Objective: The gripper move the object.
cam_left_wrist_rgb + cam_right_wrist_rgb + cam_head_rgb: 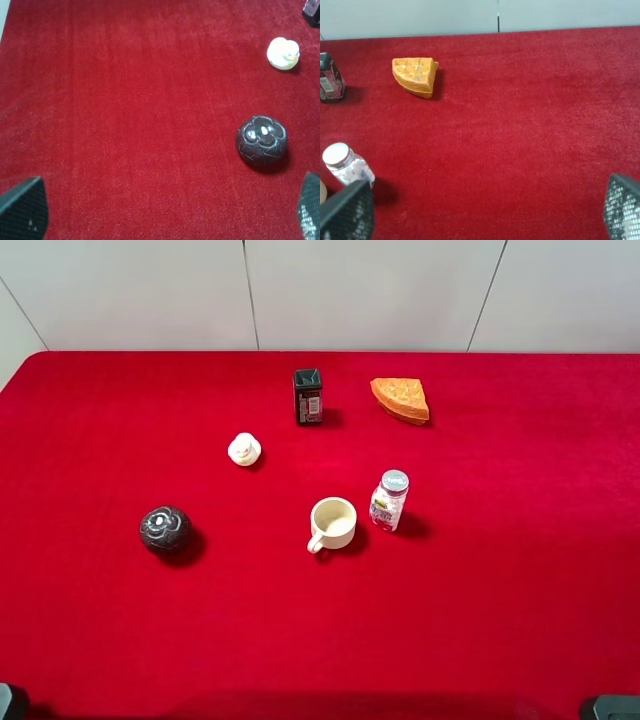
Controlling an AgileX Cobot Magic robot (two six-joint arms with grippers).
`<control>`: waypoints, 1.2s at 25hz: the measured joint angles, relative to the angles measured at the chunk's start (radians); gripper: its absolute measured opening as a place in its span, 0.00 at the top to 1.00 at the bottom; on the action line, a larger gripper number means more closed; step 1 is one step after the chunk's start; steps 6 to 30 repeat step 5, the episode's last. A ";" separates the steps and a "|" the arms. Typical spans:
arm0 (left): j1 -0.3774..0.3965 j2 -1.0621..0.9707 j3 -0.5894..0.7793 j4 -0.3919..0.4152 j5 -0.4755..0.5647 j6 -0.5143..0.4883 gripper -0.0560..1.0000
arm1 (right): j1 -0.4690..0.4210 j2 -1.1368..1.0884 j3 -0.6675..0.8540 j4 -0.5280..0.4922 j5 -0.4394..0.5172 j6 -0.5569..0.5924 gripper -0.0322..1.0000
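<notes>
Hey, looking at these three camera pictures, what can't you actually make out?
- Mug: absent from the left wrist view; at most a pale sliver at the right wrist frame's edge.
- Dark box label: too small to read overhead; cut off by both wrist frames.
- Both arms: only corners show in the overhead view.
- Small bottle: print too small.

Surface (520,570): covered in red cloth, backed by a pale panelled wall.
Dark patterned ball (165,528): set toward the left, well apart from the rest.
White figurine (244,449): placed beyond the ball, nearer the middle.
Black box (308,396): stood upright toward the back.
Orange wedge (401,399): laid to the right of the box.
Small bottle (389,500): stood upright, silver-capped, right of centre.
</notes>
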 joint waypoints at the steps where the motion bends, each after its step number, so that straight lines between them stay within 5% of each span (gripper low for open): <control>1: 0.000 0.000 0.000 0.000 0.000 0.000 0.01 | 0.000 0.000 0.000 0.000 0.000 0.000 0.30; 30: 0.000 0.000 0.000 0.000 0.000 0.000 0.01 | 0.000 0.000 0.000 0.000 0.000 0.000 0.30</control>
